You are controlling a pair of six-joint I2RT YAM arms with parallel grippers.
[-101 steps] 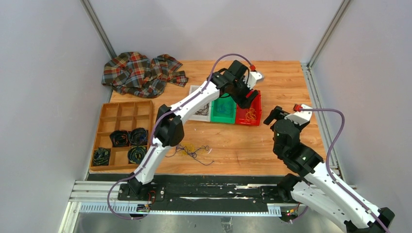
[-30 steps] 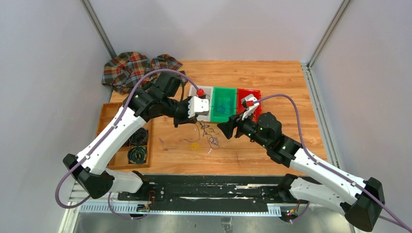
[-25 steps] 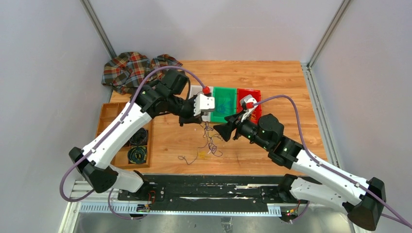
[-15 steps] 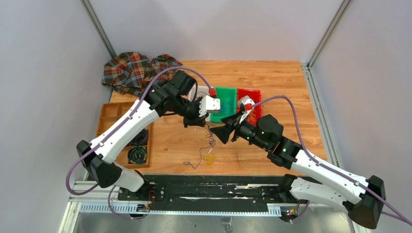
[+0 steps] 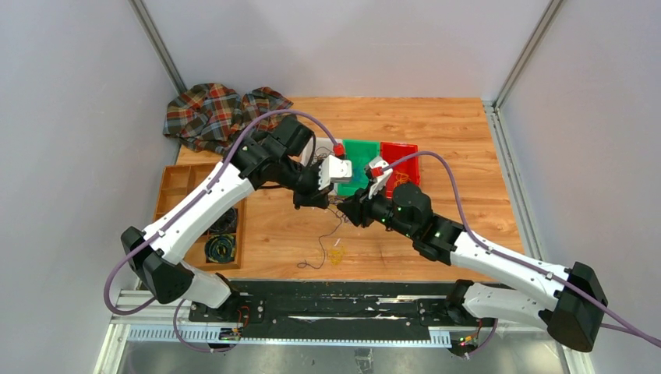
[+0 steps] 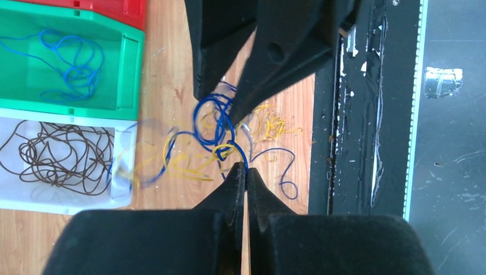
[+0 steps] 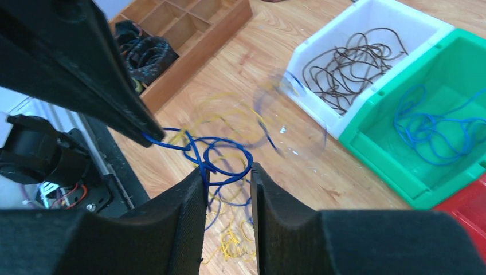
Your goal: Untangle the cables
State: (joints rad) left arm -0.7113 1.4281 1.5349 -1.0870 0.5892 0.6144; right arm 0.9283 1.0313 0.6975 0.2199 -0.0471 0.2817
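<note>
- your left gripper [image 6: 245, 172] has its fingers pressed tight together, pinching a blue strand of the cables [image 6: 222, 150] right at the tips.
- the cables are a loose knot of blue and yellow strands, held up over the table [image 5: 452, 140] between your two grippers. their lower ends trail down onto the wood just in front of the bins, where a small yellow curl lies.
- your right gripper [image 7: 227, 171] faces the left one from the other side, with the two sets of tips close to each other.
- its fingers stand apart with a narrow gap, and blue loops sit in that gap. the gap is wider than any strand, so nothing is squeezed there.
- some strands are blurred in both wrist views, so you cannot trace how they cross.
- beyond the bunch, three bins stand side by side, touching. the white bin [image 6: 57, 203] holds dark brown wire and the green bin [image 6: 130, 69] holds blue wire. the red bin [image 6: 114, 8] shows only a corner in the left wrist view.
- a wooden tray [image 5: 160, 210] with compartments lies at the left side of the table. black coiled bundles sit in its near compartments, and your left arm crosses above it.
- a plaid cloth [image 5: 210, 113] lies crumpled at the far left corner.
</note>
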